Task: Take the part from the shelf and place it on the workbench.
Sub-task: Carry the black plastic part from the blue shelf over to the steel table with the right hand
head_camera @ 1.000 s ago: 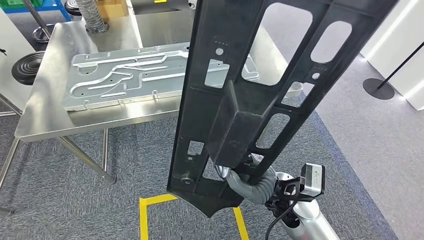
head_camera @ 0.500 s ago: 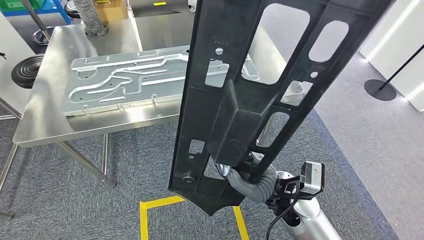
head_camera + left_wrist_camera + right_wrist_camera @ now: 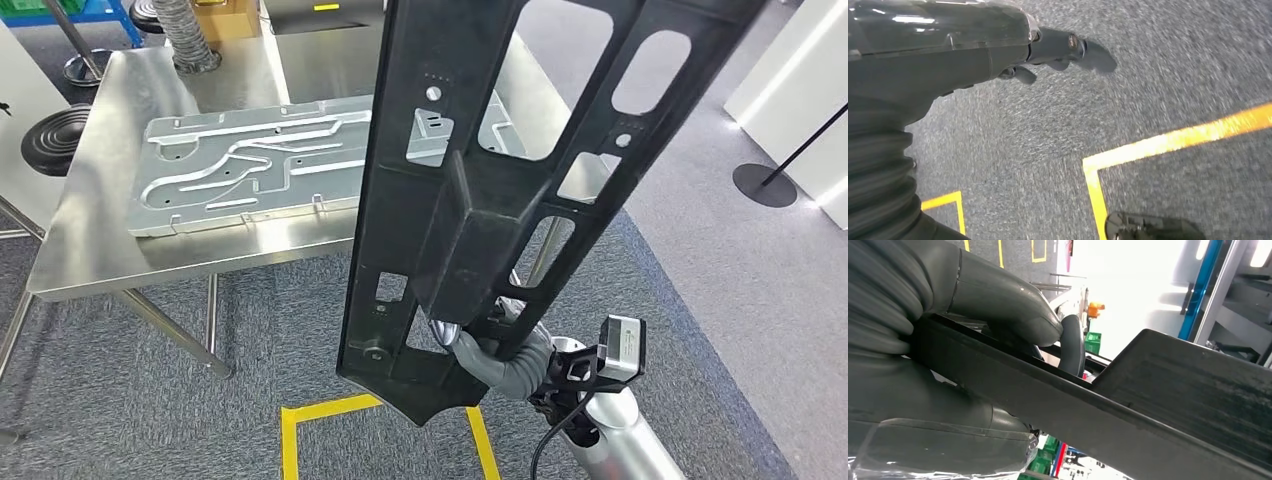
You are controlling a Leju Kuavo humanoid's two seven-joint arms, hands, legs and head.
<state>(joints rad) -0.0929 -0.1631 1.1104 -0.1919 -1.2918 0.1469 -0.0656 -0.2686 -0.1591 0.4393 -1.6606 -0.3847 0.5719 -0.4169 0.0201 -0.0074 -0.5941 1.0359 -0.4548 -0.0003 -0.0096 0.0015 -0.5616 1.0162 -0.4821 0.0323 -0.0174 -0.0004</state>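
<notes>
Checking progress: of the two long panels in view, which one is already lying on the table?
The silver metal panel, flat on the steel table. The black panel stands upright off the table, gripped by the right hand.

Bright, even light overhead; glare flashes off the steel workbench [image 3: 100, 250]. Left wrist view smears with motion blur across the carpet [image 3: 1168, 60]. Right wrist view's background blows out white.

We can read no text, label, brand, number or sign on anything here, neither on the long black plastic frame part [image 3: 470, 200] nor elsewhere.
</notes>
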